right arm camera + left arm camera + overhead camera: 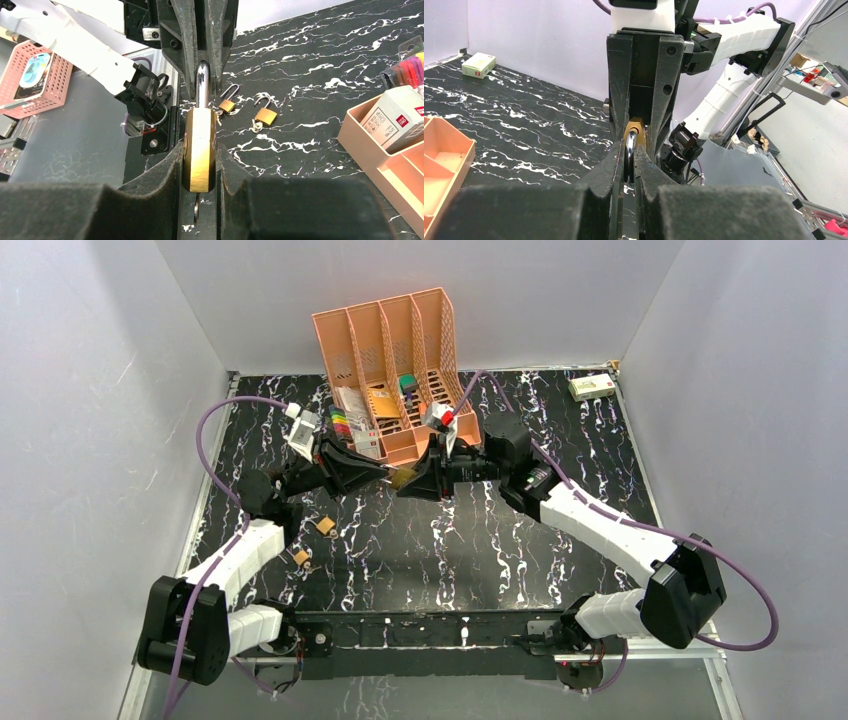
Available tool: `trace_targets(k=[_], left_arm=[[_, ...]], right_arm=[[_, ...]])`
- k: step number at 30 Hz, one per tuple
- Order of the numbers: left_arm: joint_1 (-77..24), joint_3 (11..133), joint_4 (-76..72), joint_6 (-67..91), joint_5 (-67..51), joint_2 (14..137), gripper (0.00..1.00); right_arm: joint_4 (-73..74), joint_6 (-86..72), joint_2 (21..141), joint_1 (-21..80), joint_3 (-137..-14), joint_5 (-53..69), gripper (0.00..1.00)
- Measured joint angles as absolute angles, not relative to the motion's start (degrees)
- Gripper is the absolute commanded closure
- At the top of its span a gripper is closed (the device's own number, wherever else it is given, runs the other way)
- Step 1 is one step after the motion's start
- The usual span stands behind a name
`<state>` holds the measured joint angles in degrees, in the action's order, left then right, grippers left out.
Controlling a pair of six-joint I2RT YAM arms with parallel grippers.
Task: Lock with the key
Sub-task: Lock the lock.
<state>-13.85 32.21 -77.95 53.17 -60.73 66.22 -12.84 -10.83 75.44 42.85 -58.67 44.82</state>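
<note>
Reaching inward from both sides, the two arms meet in the top external view just near of a peach lattice file organizer (385,340) at the far middle of the black marbled table (450,550). The left gripper (388,474) and right gripper (414,480) point tip to tip, with a brass padlock (404,478) between them, off the table. Two small padlocks (325,525) lie near-left of the meeting point, well apart from it. A pale box (592,387) sits at the far right corner.

In the left wrist view, the left gripper's jaws are pressed together on the padlock's rounded chrome shackle. The brass body stands beyond, pinched between the right gripper's black fingers (664,100). The right arm's white links fill the background.

In the right wrist view, the right gripper's padded jaws are clamped on the flat sides of the smooth, blocky brass body, edge-on to the camera. The shackle runs straight away into the left gripper's closed fingers (187,40). A thin silvery sliver, possibly the key (196,209), shows in the gap just below the body; whether it sits in the lock cannot be told. The small padlocks lie beyond with shackles swung open. The organizer's corner, holding a white carton (395,120), stands at right.
</note>
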Motion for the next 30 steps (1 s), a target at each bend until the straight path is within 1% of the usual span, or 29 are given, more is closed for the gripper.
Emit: trace_targets(k=[30], left_arm=[[-15.03,32.84,-80.2,53.56,-59.7,68.82,1.0]], right_arm=[[-10.44,-11.2,75.48,39.55,-61.19,49.41,1.0]])
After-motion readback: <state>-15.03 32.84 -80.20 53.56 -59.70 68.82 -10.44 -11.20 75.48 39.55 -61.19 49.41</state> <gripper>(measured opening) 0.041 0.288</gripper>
